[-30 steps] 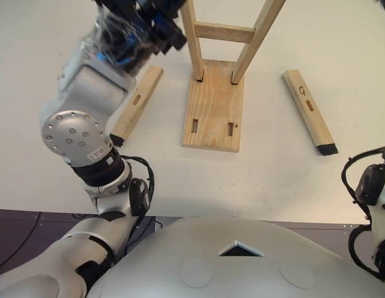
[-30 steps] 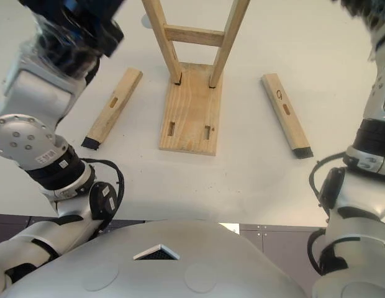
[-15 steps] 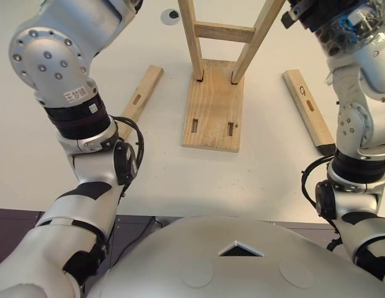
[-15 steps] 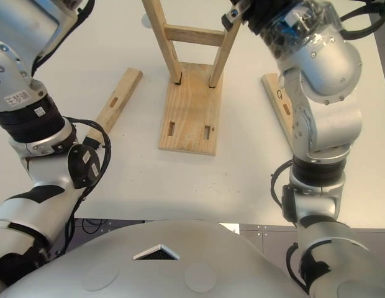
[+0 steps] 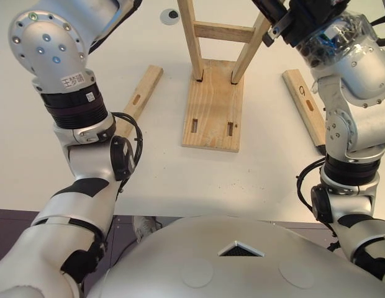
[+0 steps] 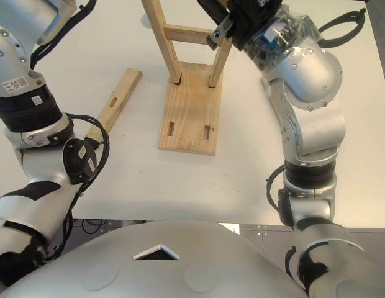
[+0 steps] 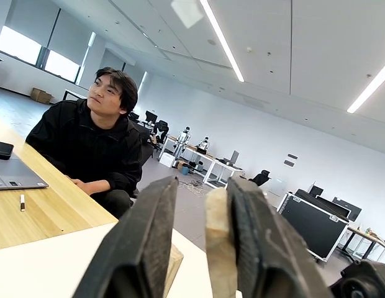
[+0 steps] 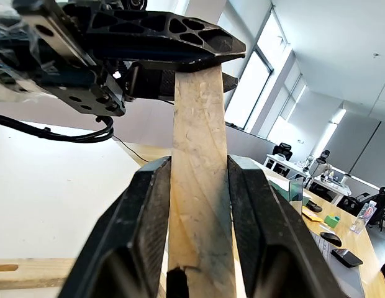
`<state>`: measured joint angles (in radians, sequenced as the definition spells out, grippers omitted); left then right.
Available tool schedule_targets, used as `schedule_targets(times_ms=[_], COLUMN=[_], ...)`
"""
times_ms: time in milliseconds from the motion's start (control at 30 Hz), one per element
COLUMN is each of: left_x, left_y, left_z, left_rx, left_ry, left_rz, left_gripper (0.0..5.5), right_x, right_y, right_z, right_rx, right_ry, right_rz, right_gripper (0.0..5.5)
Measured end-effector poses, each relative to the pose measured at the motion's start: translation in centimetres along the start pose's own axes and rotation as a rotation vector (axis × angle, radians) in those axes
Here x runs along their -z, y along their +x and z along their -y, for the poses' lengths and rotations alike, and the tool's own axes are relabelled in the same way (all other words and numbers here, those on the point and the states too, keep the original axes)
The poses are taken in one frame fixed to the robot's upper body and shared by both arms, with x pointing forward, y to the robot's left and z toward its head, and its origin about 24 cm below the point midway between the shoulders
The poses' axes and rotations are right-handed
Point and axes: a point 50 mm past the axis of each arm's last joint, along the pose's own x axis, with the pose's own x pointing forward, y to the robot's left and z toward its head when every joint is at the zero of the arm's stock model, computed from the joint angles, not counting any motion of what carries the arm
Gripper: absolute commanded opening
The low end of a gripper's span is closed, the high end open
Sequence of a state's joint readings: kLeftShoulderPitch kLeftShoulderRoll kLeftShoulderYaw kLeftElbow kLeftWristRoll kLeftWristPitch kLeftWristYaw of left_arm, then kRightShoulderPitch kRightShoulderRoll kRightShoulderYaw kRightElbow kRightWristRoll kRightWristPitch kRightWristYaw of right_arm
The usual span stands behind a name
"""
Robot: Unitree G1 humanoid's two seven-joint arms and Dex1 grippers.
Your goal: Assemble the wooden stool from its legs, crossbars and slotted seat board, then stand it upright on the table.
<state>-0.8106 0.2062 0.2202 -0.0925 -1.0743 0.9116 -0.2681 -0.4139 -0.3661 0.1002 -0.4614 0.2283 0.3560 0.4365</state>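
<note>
**Inspector:** State of assembly, nearest part first.

**Me:** About half done, by my judgement. The flat pale wooden seat board (image 5: 212, 105) lies on the white table (image 5: 180, 180). Its two near slots (image 5: 194, 125) are empty. Left of the seat board lies a loose pale wooden leg with a dark foot (image 5: 141, 98), and right of it lies a second loose leg (image 5: 306, 105). Both lie flat, apart from the board and untouched.

**Inspector:** And the far end?

**Me:** Two pale wooden legs stand in the far slots of the seat board, the left upright leg (image 5: 194, 43) and the right upright leg (image 5: 248, 56). One short wooden crossbar (image 5: 223, 31) joins them. Above the board, my right gripper (image 8: 199, 167) is clamped narrow on a loose second crossbar. My left gripper (image 7: 205, 183) has a pale wood end in it, which I take for part of the same loose crossbar. Whether it grips, I cannot tell.

**Inspector:** Count.

**Me:** One seat board. Four slots, two of them filled. Four legs, two fitted and two loose. Two crossbars, one fitted and one held.

**Inspector:** Outstanding?

**Me:** The two loose legs must be fitted into the near slots, with whatever bracing that pair takes. The stool must then be turned onto its feet.
</note>
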Motion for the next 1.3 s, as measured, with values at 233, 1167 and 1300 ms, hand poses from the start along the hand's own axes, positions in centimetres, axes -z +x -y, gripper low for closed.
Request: schedule_targets(times_ms=[233, 1167, 1300], left_x=[0.7, 1.1, 4.6], left_y=[0.2, -15.8, -19.1], left_z=[0.1, -7.7, -8.8], left_rx=[0.006, -0.516, -0.531], left_ry=[-0.029, 0.3, 0.261], left_rz=[0.008, -0.213, -0.313], left_gripper=[0.38, 0.38, 0.38], right_x=[0.4, -1.4, -3.8], right_y=[0.1, -1.0, -2.7], right_z=[0.2, 8.2, 13.4], right_rx=[0.009, 0.174, 0.259], right_ry=[0.009, 0.659, 0.935], right_rz=[-0.015, 0.189, 0.461], right_gripper=[1.3, 0.61, 0.01])
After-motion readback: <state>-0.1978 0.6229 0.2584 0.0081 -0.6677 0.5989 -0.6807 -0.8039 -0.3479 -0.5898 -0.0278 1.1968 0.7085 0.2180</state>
